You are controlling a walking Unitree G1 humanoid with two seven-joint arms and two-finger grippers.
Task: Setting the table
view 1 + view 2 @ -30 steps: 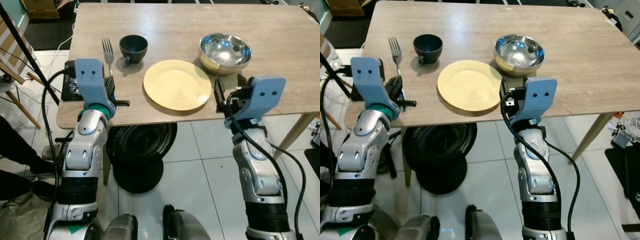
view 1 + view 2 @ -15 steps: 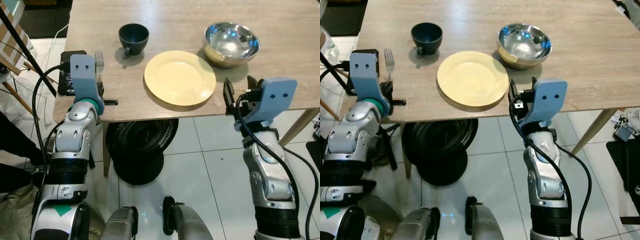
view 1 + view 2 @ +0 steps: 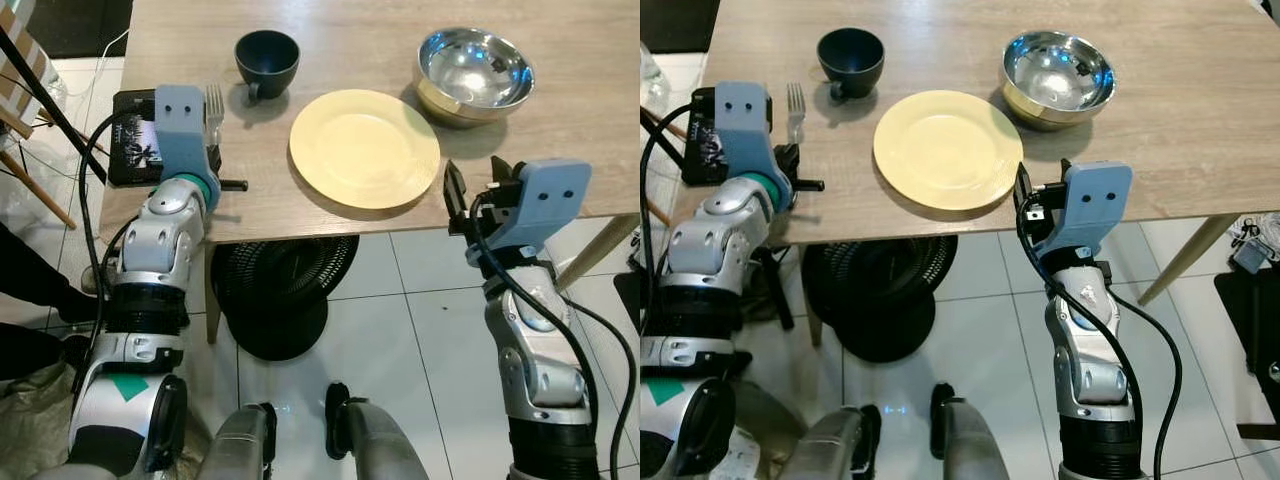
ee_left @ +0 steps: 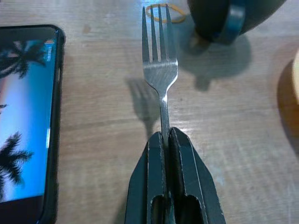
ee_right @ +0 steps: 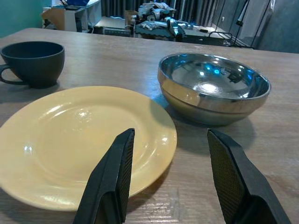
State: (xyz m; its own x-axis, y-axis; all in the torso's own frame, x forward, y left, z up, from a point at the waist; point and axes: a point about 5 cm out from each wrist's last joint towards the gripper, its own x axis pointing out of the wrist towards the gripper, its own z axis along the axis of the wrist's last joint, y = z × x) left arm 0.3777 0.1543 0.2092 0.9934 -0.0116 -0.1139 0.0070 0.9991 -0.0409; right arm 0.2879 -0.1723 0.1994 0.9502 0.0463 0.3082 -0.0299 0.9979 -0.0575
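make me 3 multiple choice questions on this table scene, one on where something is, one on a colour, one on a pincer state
1. Where does the phone lie?
A. at the table's left edge, beside the fork
B. inside the steel bowl
C. on the yellow plate

2. What colour is the cup?
A. white
B. red
C. dark blue-black

3. What is the left pincer doing?
A. hanging open over the bowl
B. shut on the fork's handle
C. gripping the cup's handle

Key:
1 A, the phone sits left of the fork near the table edge.
2 C, the cup reads dark next to the yellow plate and steel bowl.
3 B, the left wrist view shows its fingers closed around the handle; the right pincer stands open.
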